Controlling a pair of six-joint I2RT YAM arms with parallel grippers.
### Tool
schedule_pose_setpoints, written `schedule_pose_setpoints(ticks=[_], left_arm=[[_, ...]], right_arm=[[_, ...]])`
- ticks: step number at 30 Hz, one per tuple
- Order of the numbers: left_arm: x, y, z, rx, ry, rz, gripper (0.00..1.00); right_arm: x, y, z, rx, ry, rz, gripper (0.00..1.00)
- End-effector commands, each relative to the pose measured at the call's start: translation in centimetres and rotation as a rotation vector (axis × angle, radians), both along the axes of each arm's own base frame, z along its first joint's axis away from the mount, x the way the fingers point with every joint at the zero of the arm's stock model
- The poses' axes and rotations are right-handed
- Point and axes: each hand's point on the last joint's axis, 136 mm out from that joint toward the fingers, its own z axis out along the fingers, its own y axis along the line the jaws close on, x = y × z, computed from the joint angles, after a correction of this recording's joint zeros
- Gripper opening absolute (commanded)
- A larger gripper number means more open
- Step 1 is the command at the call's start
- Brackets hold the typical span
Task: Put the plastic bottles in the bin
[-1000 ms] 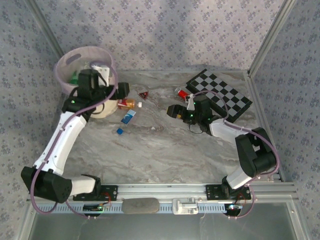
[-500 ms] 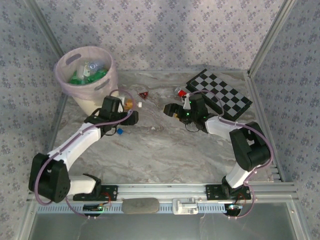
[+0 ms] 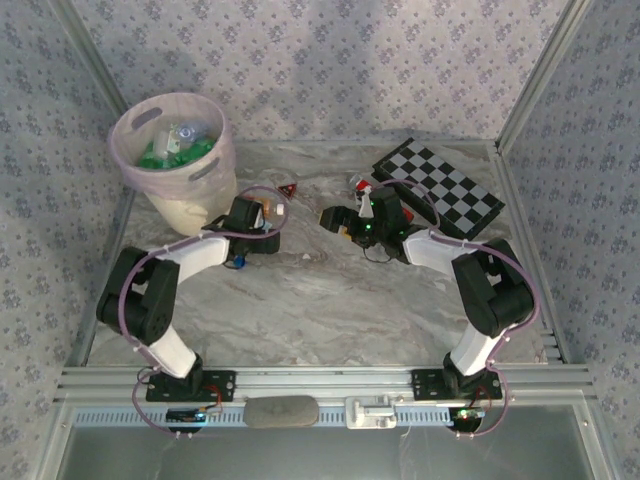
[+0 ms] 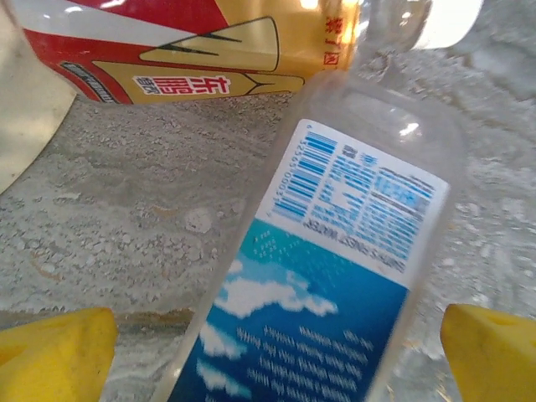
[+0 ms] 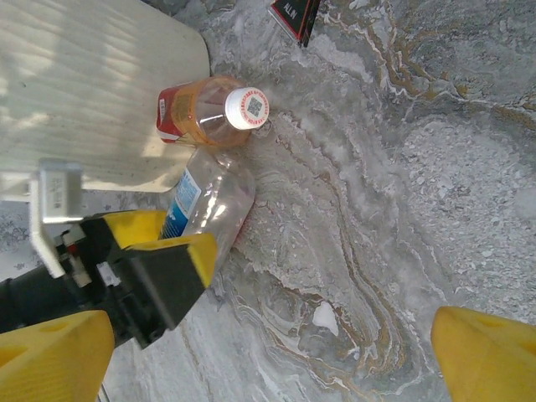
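Straddling a clear bottle [image 5: 213,197], the wide-spread left tool [image 5: 167,239] hides one end.

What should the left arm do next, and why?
Probably close the left gripper. Its open jaws already straddle the clear blue-label bottle, which lies on the table beside the red-label bottle. Nothing is gripped yet, so closing should come before any lift toward the bin.

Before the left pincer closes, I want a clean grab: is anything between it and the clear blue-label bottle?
Nothing visible. The left pincer is open, with the clear bottle lying between its fingertips on the table. The red-labelled bottle lies just beyond, next to the bin, outside the pincer's gap.
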Motion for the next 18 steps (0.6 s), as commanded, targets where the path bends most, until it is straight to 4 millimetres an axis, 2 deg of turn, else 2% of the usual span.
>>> schedule_pose_setpoints(ticks=[1, 7, 14, 18], left_arm=[[1.2, 0.2, 0.1, 0.059, -0.012, -0.011, 0.98], [1.5, -0.1, -1.4, 0.071, 0.021, -0.03, 0.88], [1.4, -0.5, -1.6, 0.069, 0.038, -0.056, 0.57], [1.3, -0.8, -1.2, 0.055, 0.032, -0.067, 0.49]], right_arm=[[0.7, 0.2, 0.1, 0.007, -0.003, -0.014, 0.99], [0.7, 0.4, 0.0, 0.017, 0.002, -0.007, 0.99], [0.7, 0.4, -0.1, 0.019, -0.001, -0.011, 0.99], [0.7, 0.4, 0.0, 0.024, -0.001, -0.01, 0.99]])
